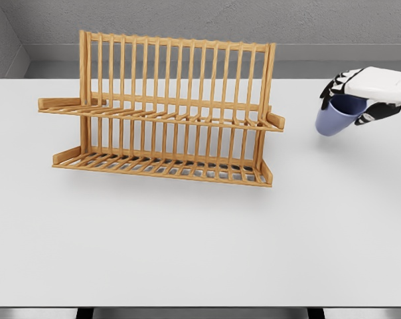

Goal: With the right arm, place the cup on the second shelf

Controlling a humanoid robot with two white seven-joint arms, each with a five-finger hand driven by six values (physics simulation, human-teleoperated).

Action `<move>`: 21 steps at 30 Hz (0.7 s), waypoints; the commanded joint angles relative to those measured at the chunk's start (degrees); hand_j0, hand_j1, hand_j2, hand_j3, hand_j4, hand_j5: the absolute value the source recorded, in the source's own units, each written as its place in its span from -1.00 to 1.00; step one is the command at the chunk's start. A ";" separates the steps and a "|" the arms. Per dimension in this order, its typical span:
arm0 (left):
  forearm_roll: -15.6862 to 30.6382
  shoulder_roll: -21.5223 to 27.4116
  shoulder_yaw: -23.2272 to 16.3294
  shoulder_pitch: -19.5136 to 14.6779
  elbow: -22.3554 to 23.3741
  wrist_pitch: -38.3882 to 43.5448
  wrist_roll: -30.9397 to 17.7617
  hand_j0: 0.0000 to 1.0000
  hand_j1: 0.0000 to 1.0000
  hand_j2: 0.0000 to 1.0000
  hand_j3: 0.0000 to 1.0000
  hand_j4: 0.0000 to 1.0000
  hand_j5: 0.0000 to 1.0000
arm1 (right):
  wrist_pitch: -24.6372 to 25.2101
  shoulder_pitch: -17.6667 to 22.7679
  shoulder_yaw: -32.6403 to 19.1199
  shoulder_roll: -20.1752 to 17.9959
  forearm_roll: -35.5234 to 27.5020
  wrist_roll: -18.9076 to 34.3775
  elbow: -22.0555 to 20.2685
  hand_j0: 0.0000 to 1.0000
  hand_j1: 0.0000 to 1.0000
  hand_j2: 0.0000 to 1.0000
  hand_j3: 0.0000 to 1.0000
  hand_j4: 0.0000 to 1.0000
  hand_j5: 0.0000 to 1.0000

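A blue cup (336, 117) hangs tilted above the white table at the right, its base pointing down-left. My right hand (360, 93) is shut on it, fingers curled around its rim from above. The wooden two-tier rack (162, 109) stands in the middle-left of the table; its upper shelf (154, 114) and lower shelf (162, 166) both hold nothing. The cup is to the right of the rack's right end, at about the height of the upper shelf, with a gap between them. The left arm does not show.
The white table (200, 246) stretches wide in front of the rack. A grey wall runs behind the table's far edge.
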 commanded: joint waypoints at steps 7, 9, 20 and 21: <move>0.03 0.00 -0.01 0.00 0.00 0.00 -0.02 1.00 1.00 1.00 1.00 1.00 1.00 | 0.19 -2.11 -3.42 -0.05 0.76 -0.04 -3.66 0.13 0.13 0.13 0.13 0.13 0.13; 0.03 0.00 -0.01 0.00 0.00 0.00 -0.02 1.00 1.00 1.00 1.00 1.00 1.00 | 0.19 -2.81 -3.42 0.04 1.37 -0.04 -4.54 0.13 0.13 0.13 0.13 0.13 0.13; 0.03 0.00 -0.01 0.00 0.00 0.00 -0.02 1.00 1.00 1.00 1.00 1.00 1.00 | 0.19 -4.04 -3.24 1.97 2.08 -0.04 -17.46 0.13 0.13 0.13 0.13 0.13 0.13; 0.03 0.00 -0.01 0.00 0.00 0.00 -0.02 1.00 1.00 1.00 1.00 1.00 1.00 | 0.19 -4.04 -3.24 1.97 2.08 -0.04 -18.07 0.13 0.13 0.13 0.13 0.13 0.13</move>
